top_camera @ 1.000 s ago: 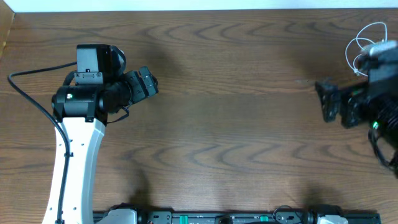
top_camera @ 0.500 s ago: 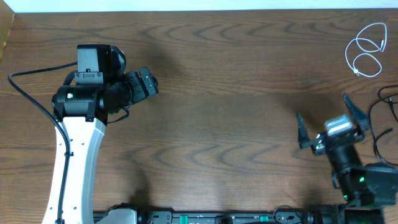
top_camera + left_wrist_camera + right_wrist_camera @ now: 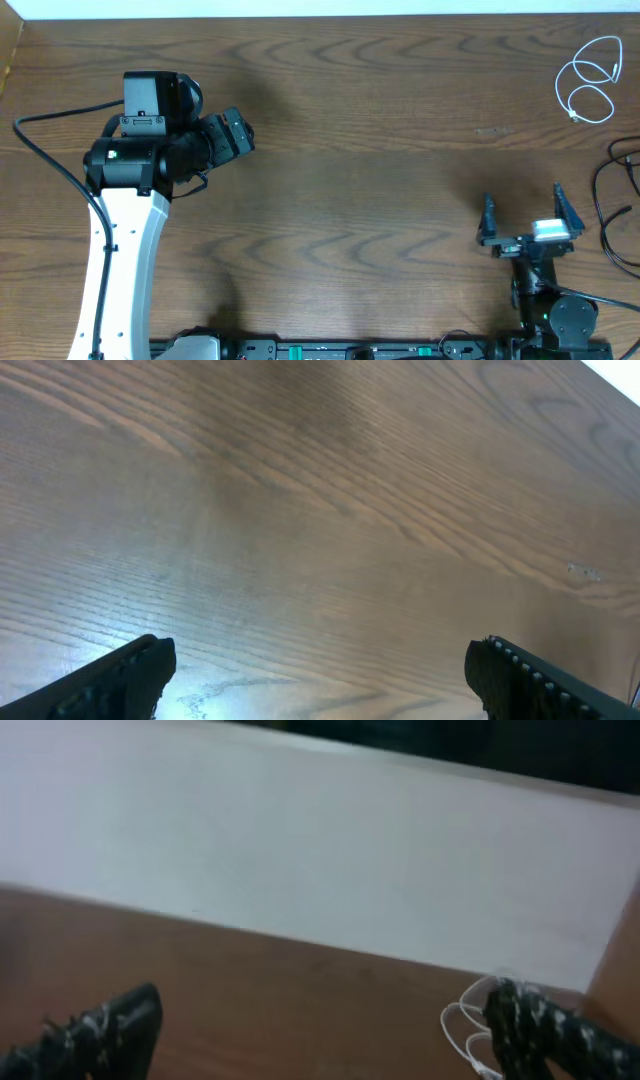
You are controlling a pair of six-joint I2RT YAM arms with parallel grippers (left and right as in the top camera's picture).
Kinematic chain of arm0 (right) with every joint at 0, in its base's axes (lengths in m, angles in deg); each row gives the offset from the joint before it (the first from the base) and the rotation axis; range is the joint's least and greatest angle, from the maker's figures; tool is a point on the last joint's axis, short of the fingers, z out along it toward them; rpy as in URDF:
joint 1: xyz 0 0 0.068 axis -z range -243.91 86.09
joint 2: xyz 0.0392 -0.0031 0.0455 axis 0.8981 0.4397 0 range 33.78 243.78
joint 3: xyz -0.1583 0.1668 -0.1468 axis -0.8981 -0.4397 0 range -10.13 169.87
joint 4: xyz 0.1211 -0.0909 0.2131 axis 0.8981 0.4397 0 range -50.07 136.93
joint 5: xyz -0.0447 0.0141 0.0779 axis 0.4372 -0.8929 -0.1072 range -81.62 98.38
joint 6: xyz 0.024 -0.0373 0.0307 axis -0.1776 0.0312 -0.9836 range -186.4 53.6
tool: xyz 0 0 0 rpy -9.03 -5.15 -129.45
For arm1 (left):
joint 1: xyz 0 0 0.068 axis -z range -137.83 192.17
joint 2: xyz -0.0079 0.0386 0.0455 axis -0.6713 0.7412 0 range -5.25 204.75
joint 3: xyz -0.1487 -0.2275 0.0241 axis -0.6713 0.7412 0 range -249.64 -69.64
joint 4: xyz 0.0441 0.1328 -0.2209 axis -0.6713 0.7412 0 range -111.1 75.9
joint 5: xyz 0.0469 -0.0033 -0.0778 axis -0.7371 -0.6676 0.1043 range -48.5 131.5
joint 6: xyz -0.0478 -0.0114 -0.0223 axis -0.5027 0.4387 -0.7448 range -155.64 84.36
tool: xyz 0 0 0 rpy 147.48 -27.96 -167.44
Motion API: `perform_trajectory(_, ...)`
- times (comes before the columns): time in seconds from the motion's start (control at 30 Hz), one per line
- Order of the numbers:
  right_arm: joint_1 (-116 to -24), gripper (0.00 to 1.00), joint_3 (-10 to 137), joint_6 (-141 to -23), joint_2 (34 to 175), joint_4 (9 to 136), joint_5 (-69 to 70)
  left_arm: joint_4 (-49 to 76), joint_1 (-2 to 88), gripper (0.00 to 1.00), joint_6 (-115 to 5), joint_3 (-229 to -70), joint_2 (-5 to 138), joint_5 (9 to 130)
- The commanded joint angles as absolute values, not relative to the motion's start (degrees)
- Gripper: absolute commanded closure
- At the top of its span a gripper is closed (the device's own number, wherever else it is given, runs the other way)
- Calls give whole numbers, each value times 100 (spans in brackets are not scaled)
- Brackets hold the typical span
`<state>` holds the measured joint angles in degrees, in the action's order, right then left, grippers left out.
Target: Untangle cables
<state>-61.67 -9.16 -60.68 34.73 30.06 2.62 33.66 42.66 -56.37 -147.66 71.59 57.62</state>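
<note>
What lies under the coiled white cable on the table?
Only the bare wooden table shows under the white cable. Its loops overlap, but which strand lies lowest is too small to tell.

My bench [image 3: 360,180] is dark brown wood with a wavy grain. A white cable [image 3: 588,84] lies on it in loose, overlapping loops in the far right corner. Nearer me, at the right edge, a black cable [image 3: 599,200] curves over the wood, partly cut off from view.

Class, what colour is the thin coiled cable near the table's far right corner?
The cable is white; the overhead view shows it best.
</note>
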Motion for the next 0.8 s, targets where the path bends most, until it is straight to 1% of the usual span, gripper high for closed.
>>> perform_trajectory(0.0, -6117, 1, -981, -6571, 3406, 2928, 898, 3373, 4251, 2, -5583, -14698, 7185, 5686)
perform_trajectory(0.1, -6117, 1, -981, -6571, 3406, 3118, 1163, 3373, 4251, 2, -5583, -14698, 7185, 5686)
perform_trajectory(0.33, -6117, 1, -981, -6571, 3406, 4329, 1252, 3373, 4251, 2, -5583, -14698, 7185, 5686)
perform_trajectory(0.77, -6113, 1, -981, -6571, 3408, 4383, 1233, 3373, 4251, 2, -5583, -14698, 7185, 5686)
